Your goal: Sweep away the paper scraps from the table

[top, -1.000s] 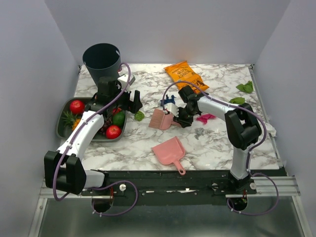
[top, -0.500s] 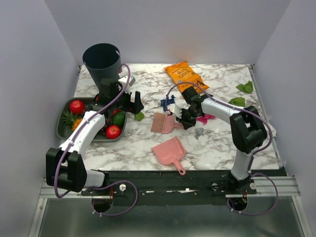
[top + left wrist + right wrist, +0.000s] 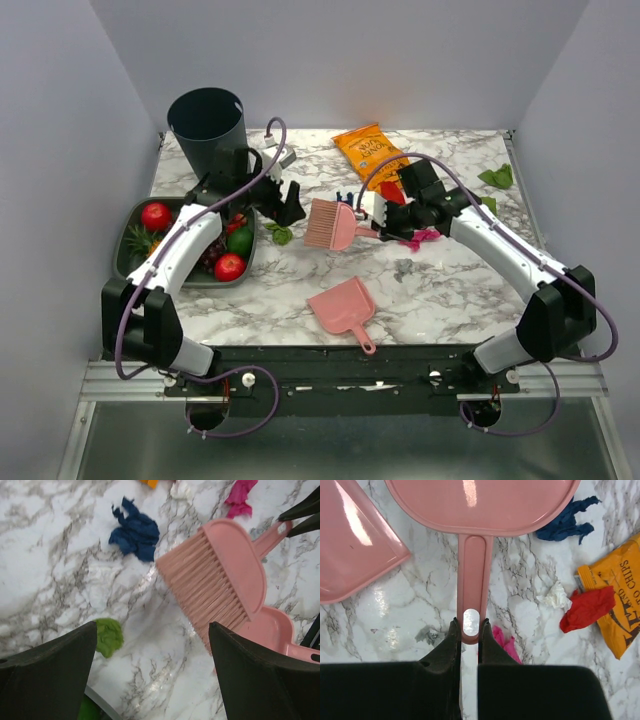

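My right gripper (image 3: 388, 228) is shut on the end of the handle of a pink brush (image 3: 328, 224); the right wrist view shows it clamped (image 3: 470, 627), and the brush seems lifted off the table (image 3: 440, 300). My left gripper (image 3: 290, 205) is open and empty (image 3: 152, 625), above a green scrap (image 3: 107, 637). A blue scrap (image 3: 135, 530) lies just behind the bristles. Red (image 3: 587, 607), white (image 3: 554, 597), magenta (image 3: 505, 645) and grey (image 3: 432, 636) scraps lie around the right gripper. The pink dustpan (image 3: 342, 308) lies near the front edge.
A dark bin (image 3: 207, 125) stands at the back left. A dark grey tray (image 3: 130, 255) with toy fruit sits on the left. An orange snack bag (image 3: 373, 150) lies at the back middle. Two green scraps (image 3: 497, 177) lie at the far right.
My right arm has stretched out and carried the brush up and slightly back. My left gripper has moved slightly right, toward the brush.
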### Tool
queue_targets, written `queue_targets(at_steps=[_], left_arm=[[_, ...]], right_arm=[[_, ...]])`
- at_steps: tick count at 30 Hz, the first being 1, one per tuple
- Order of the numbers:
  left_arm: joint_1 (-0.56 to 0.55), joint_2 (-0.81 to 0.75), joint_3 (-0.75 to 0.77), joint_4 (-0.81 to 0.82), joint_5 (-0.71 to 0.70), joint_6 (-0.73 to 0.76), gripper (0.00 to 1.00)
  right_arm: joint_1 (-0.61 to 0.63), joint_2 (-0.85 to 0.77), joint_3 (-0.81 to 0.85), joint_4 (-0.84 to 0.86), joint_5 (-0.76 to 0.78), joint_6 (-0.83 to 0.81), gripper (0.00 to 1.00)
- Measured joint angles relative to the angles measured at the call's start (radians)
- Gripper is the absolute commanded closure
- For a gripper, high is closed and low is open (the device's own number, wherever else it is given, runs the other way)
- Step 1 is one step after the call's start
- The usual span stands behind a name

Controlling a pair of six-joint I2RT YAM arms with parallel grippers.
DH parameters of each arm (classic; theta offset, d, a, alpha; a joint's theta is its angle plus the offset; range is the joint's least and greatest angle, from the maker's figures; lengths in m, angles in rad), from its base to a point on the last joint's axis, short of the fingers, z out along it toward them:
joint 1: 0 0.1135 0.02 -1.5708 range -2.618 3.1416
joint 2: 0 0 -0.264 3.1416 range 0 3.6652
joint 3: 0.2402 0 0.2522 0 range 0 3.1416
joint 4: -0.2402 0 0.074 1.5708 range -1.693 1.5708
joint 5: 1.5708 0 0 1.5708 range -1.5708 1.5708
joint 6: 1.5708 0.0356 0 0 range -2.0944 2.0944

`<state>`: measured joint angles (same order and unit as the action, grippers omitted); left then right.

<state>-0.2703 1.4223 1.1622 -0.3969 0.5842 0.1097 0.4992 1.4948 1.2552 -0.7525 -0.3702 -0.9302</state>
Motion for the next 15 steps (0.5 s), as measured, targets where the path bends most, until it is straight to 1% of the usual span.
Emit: queue_targets(at_steps=[1, 2, 8, 11, 12, 15], left_arm=[[0.0, 0.005, 0.011, -0.006, 0.016, 0.014, 0.01], [0.0, 0.028, 0.074, -0.029, 0.034, 0.032, 0.02], [-0.001, 0.059, 0.326, -0.191, 0.144, 0.274, 0.01], [-0.009, 0.1, 0.457, -0.313, 0.178, 0.384, 0.01], [-0.016, 0.135, 0.529, -0.377, 0.191, 0.427, 0.01], [-0.041, 0.228, 0.679, -0.499, 0.213, 0.504, 0.02]], right_arm=[[0.0, -0.005, 0.0, 0.001, 0.001, -0.014, 0.99], [0.0, -0.008, 0.0, 0.003, 0.004, -0.027, 0.99], [0.0, -0.062, -0.001, 0.045, 0.051, -0.167, 0.99], [0.001, -0.125, -0.019, 0.118, 0.083, -0.27, 0.99], [0.002, -0.15, -0.03, 0.147, 0.092, -0.309, 0.99], [0.007, -0.22, -0.07, 0.238, 0.105, -0.441, 0.99]])
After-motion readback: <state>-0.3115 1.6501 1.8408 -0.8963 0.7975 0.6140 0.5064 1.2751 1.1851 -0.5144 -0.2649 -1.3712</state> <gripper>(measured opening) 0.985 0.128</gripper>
